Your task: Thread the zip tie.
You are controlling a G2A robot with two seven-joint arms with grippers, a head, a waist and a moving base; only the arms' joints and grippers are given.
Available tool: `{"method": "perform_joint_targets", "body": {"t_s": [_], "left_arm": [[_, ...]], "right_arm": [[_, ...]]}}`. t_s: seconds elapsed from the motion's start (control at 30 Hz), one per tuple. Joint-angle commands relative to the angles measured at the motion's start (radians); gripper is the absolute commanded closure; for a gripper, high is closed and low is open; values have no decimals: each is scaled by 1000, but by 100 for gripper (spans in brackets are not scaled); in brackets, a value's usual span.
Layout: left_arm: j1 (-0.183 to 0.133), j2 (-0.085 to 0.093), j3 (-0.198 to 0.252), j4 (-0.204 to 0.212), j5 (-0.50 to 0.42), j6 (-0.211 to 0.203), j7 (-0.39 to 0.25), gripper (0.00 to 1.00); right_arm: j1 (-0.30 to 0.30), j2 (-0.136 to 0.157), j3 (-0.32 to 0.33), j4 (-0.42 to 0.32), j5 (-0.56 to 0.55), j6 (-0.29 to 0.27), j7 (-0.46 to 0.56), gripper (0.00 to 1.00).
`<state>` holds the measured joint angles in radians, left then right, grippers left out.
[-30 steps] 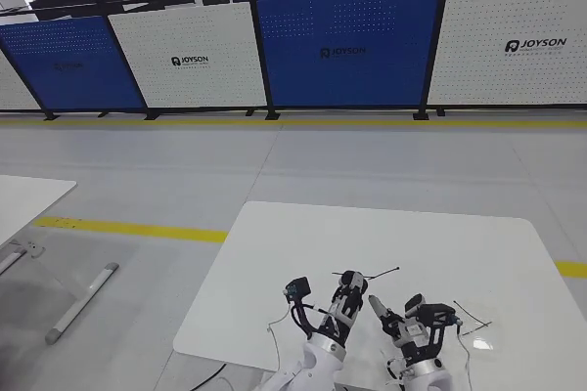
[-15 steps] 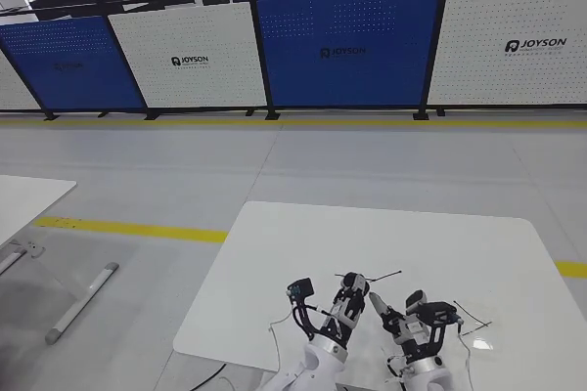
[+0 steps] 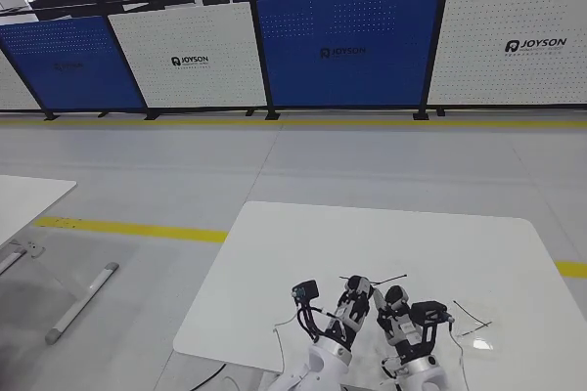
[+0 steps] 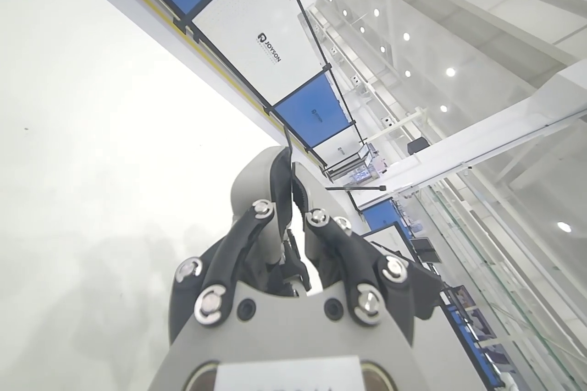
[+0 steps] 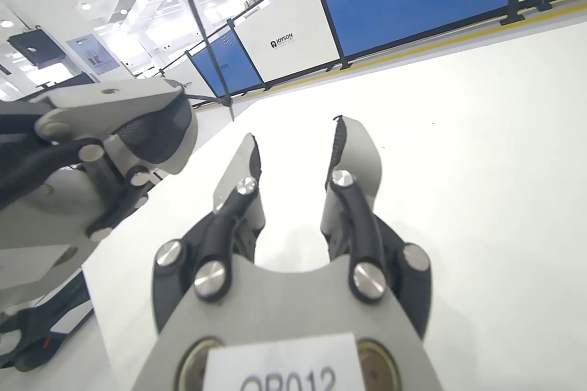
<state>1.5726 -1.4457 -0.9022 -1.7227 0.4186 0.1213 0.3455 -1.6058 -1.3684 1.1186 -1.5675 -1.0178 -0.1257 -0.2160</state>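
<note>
Closely abreast: left gripper (image 4: 291, 164) on zip tie (image 4: 357, 187), right gripper (image 5: 296, 132) agape.

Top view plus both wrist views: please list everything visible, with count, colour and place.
Square white work table: one, white, before the robot.
Thin black plastic zip tie: one, black, gripped by the left pincer above the table's near part.
Loose thin strips: apparently two, black, lying on the table to the robot's right.
Second table: one, white, far left.
Partition panels: a row, blue and white alternating, across the back.
Floor stripes: two, yellow, one by the panels, one passing under the work table.
Left pincer: one, grey and black, shut on the zip tie.
Right pincer: one, grey and black, open, close beside the left one.
</note>
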Motion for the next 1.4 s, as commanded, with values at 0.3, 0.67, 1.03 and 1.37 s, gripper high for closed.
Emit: {"method": "perform_joint_targets", "body": {"t_s": [0.3,0.67,1.03,1.37], "left_arm": [[-7,-3,16,16,22,15,-3,100],[-10,-5,25,25,38,22,-6,100],[-2,-6,36,22,57,21,-7,100],[-4,-7,33,34,58,15,-6,100]], "right_arm": [[0,7,17,-19,52,-68,73,70],[-3,11,26,-29,68,-87,77,76],[1,11,16,-28,56,-74,67,82],[2,12,12,-25,54,-71,58,98]]}}
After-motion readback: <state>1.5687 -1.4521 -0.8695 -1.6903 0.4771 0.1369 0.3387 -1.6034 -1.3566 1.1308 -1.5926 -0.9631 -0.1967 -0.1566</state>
